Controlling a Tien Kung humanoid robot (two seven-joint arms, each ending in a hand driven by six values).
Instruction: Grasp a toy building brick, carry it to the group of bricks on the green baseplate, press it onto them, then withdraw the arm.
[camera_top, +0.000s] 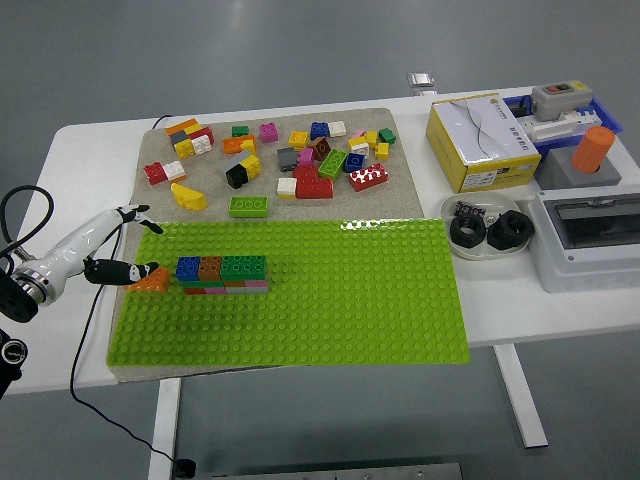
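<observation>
The open left hand (112, 245) presses a tilted orange brick (150, 280) with its lower finger beside the brick group (222, 274) on the green baseplate (330, 300).

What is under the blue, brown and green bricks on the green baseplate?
Under the blue brick, brown brick and green bricks a lower layer shows at the front: red, green and pink edges. Its back and the green baseplate beneath are covered.
</observation>
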